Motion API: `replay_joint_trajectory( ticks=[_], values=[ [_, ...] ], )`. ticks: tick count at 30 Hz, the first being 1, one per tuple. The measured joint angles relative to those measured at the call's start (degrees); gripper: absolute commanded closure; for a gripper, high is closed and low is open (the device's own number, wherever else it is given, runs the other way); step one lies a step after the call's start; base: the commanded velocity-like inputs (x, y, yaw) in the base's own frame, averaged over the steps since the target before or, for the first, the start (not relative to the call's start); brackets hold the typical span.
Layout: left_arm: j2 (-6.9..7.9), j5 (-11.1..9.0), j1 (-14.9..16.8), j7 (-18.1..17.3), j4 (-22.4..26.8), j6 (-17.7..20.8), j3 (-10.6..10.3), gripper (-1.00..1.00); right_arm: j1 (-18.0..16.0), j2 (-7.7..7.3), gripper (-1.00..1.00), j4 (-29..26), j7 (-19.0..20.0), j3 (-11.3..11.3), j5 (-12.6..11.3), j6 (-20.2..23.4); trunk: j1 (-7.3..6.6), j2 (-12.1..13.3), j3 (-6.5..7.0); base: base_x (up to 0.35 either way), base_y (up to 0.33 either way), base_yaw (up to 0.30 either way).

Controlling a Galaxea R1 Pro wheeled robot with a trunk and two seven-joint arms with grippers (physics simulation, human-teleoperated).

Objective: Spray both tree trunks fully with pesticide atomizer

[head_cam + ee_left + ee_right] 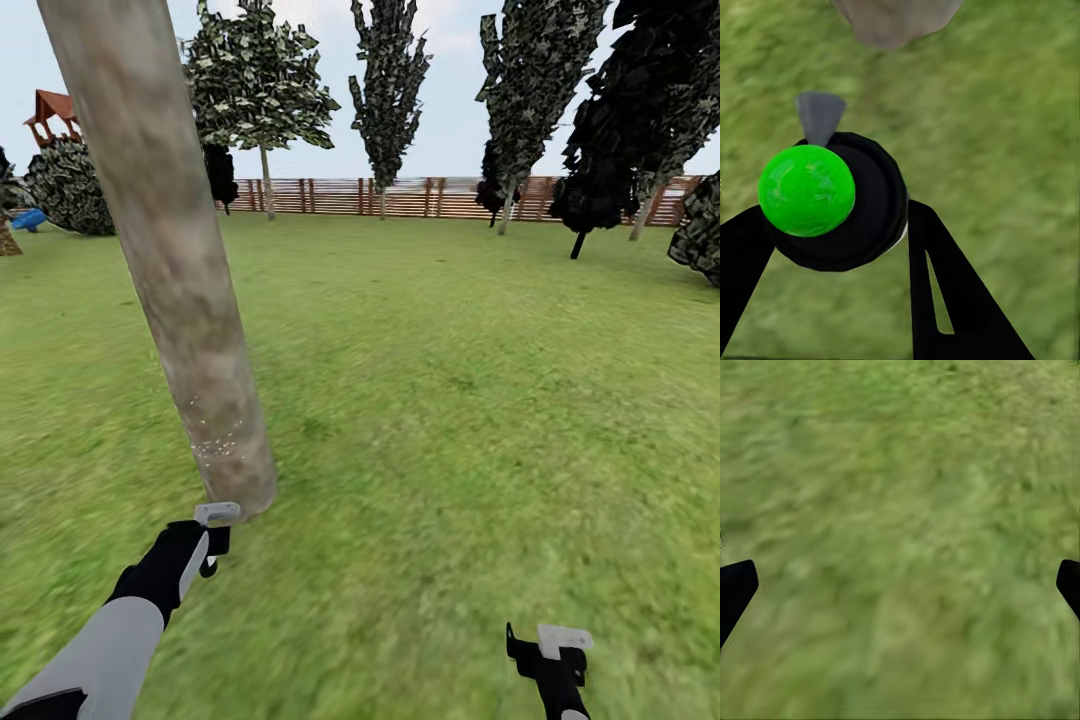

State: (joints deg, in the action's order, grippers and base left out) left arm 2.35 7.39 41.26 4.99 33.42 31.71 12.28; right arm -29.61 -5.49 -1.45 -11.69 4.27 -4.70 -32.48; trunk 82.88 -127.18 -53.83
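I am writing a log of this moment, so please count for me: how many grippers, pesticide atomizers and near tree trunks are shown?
Grippers: 2, the left gripper and the right gripper
Pesticide atomizer: 1, held in the left gripper
Near tree trunk: 1, with pale specks low down
Total: 4
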Motion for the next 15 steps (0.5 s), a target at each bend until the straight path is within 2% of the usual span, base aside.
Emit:
replay_joint_trajectory(
  ticks=[4, 15],
  values=[
    [-0.01, -0.02, 0.01, 0.03, -0.02, -0.02, 0.01, 1.0, 0.01, -0.01, -1.0, 0.0, 0.01, 0.0, 0.0, 0.0, 0.0, 0.0, 0.0, 0.167, -0.255, 0.188],
    [-0.01, -0.08, 0.01, 0.04, -0.03, -0.02, -0.06, 1.0, 0.02, -0.02, -1.0, -0.01, -0.02, 0.0, 0.0, 0.01, -0.01, 0.0, 0.0, 0.213, -0.216, 0.014]
  ],
)
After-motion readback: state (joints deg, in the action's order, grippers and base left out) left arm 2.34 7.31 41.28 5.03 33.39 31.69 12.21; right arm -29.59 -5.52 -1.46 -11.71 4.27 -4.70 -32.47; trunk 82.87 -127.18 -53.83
